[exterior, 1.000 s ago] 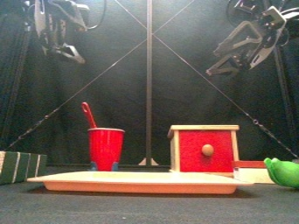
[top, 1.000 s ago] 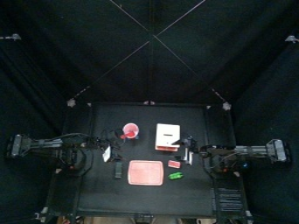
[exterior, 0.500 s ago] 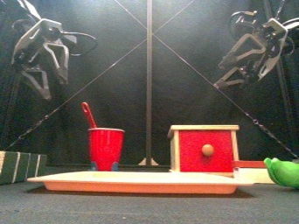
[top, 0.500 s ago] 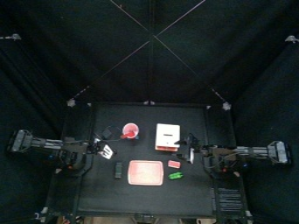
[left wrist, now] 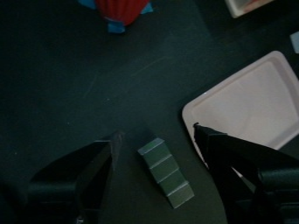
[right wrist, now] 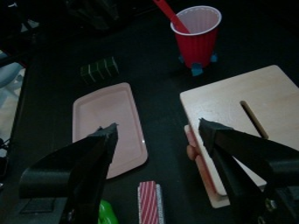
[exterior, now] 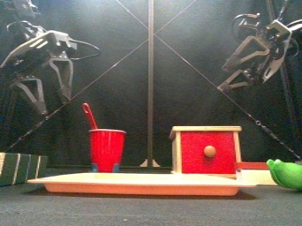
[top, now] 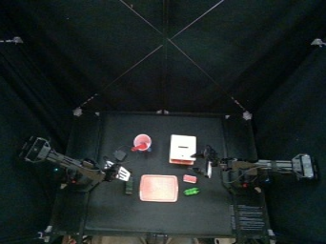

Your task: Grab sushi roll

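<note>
Left gripper: swung in and lowered within the last second, jaws fully spread, empty | sushi roll: lower centre of left wrist frame, on the table below the jaws, beside pink tray | right gripper: spread wide, empty, upper right in front view | status: lined up, grasp judged next.

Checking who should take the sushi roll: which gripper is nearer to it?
Left. The left gripper hovers above and just short of the sushi roll, jaws open. The right gripper is beyond the pink tray.

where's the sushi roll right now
In the top view the sushi roll lies on the table just left of the pink tray; in the left wrist view it sits below the open left gripper.
</note>
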